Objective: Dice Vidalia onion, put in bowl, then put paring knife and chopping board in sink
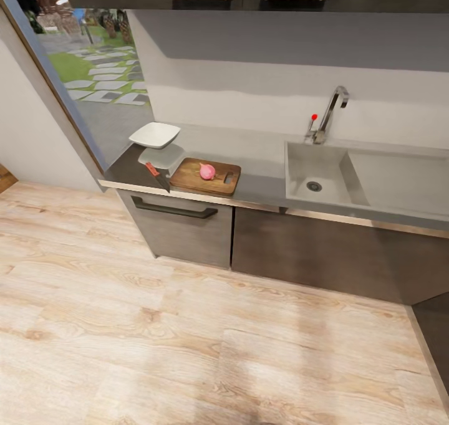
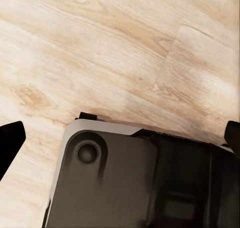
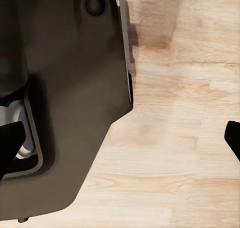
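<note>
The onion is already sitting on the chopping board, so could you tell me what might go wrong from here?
1. The Vidalia onion is round and rests loose on the chopping board; a knife press could roll it off.
2. The paring knife lies at the countertop front edge, blade toward the drop; a clumsy grasp might knock it to the floor.
3. The bowl sits close behind the knife, so a reaching tool could bump it.

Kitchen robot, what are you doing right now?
Nothing is being held at the moment. The onion already sits whole on the chopping board, with the knife lying beside it and the bowl behind. The sink holds nothing. Both claws hang open over the wooden floor, away from the counter.
</note>
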